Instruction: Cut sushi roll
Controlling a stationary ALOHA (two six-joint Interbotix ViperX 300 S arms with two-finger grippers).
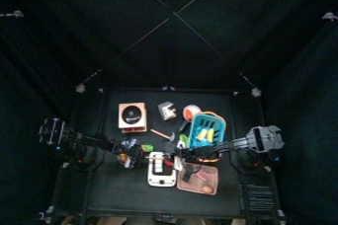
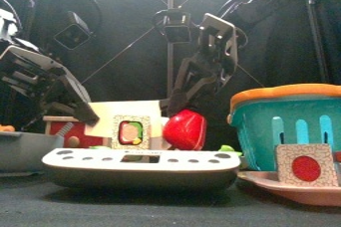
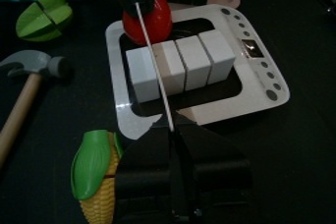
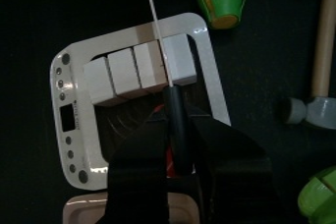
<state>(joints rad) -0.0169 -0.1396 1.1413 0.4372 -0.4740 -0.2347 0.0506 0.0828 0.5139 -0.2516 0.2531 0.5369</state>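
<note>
1. Nearest: white board [image 2: 140, 166] at the front middle of the counter [image 2: 160, 211]. The roll [image 2: 131, 131] lies on it, white sides, one cut face towards the front camera.
2. Right hand [image 4: 171, 120] is clamped on the black handle of the knife [image 3: 160, 81]. The thin blade runs across the roll, over a seam between two segments.
3. Left hand [image 3: 184, 184] sits at the board's left edge, in line with the blade tip. Cannot tell whether its jaws are apart or together.
4. Step in hand (judged): the cut itself, blade lined up on the roll, segments not yet separated.
5. Next move calls for a straight downward press along the seam, with the board held steady so it does not slide.
6. Writing: none legible. The board carries a row of dots and a small dark window.
</note>
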